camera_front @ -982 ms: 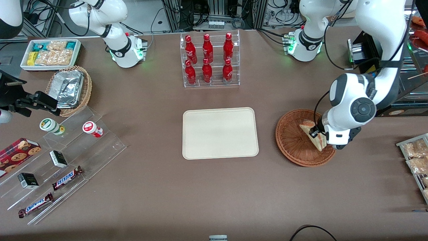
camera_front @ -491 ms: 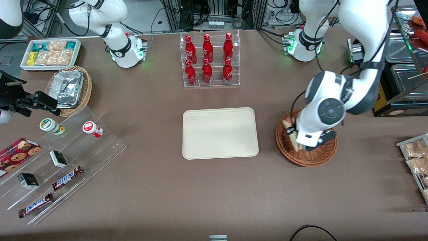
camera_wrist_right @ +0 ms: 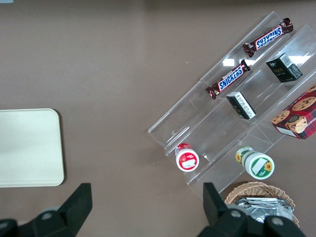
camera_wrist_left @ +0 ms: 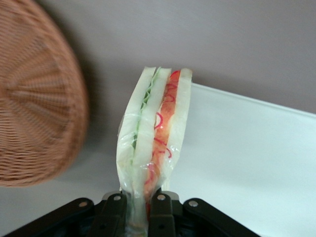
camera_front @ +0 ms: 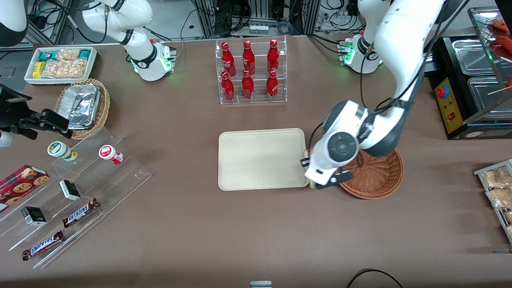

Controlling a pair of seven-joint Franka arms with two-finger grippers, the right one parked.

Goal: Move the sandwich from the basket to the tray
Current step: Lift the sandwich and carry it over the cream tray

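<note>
Clear-wrapped, the sandwich shows pale bread with green and red filling and hangs upright from my left gripper, which is shut on its lower end. It hangs in the air over the tray's rim, with the reddish-brown basket beside it. In the front view the gripper sits under the white wrist, between the cream tray and the basket, which holds nothing. The wrist hides nearly all of the sandwich there.
A clear rack of red bottles stands farther from the front camera than the tray. A stepped acrylic shelf with snacks, a tan wicker basket with foil containers and a white bin lie toward the parked arm's end. Snack packets lie toward the working arm's end.
The left arm has carried the sandwich out of the basket and sideways to the tray's edge. The basket is now empty.
</note>
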